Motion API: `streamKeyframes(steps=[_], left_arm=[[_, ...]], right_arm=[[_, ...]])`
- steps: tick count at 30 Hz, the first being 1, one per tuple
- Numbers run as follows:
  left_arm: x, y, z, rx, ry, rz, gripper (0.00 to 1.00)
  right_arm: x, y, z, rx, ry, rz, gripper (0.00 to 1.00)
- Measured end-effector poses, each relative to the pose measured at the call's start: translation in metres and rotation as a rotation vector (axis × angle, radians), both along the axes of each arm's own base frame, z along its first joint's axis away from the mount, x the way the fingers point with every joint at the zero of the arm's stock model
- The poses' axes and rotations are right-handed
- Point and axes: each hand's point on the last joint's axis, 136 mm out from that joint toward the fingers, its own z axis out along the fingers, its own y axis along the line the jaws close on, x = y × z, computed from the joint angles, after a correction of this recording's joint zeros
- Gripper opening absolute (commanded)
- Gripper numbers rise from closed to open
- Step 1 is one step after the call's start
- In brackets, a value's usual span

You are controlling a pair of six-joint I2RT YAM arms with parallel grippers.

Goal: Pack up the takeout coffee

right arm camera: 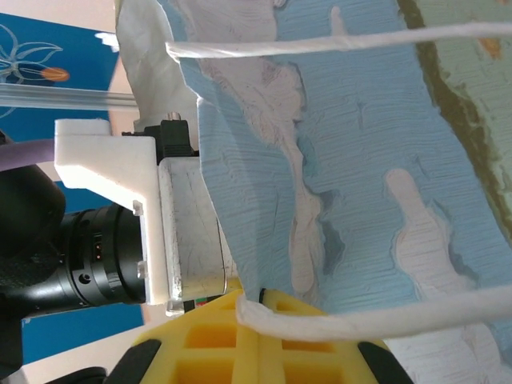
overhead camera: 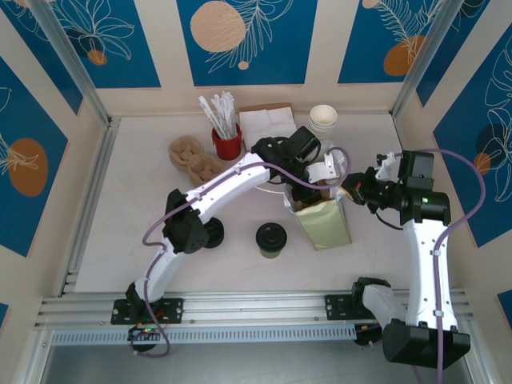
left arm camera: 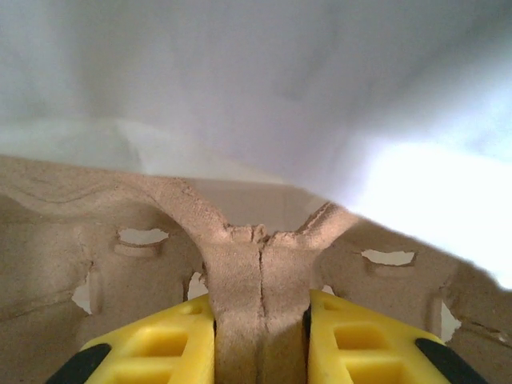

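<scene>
Overhead view bright, even, soft shadows. Left wrist view blurred, glare at right. Right wrist close-up sharp.

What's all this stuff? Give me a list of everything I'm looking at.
coffee cup: one, black lid, front middle of the table
paper bag: one, olive green, upright, right of the coffee cup
cup carrier: one, brown pulp, at the bag's mouth
spare carriers: small pile, brown pulp, back left
red cup: one, back centre, holding white stirrers
napkins: white stack, right of the red cup
white cups: one stack, back right
black lids: small pile, left of the coffee cup
left hand: yellow fingers, clamped on the cup carrier's ridge
right hand: yellow fingers, pinching the bag's rim
</scene>
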Motion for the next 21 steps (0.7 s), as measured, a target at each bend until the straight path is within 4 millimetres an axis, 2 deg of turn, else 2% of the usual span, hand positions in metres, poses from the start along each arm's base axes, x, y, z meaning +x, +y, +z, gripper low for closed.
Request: streamKeyframes(steps=[10,16,21], left_arm=[[-0.004,0.008,-0.007,0.049,0.001,-0.009,0.26],[-0.015,-0.001,-0.008,0.051,-0.008,-0.038,0.26],[-0.018,-0.007,-0.014,0.07,-0.017,-0.045,0.26]], right_arm=[[0.0,-0.007,-0.022,0.099,0.033,-0.038,0.0],[-0.006,-0.011,-0.02,0.083,0.008,-0.05,0.0],[-0.011,-0.016,-0.025,0.041,0.017,-0.066,0.0]])
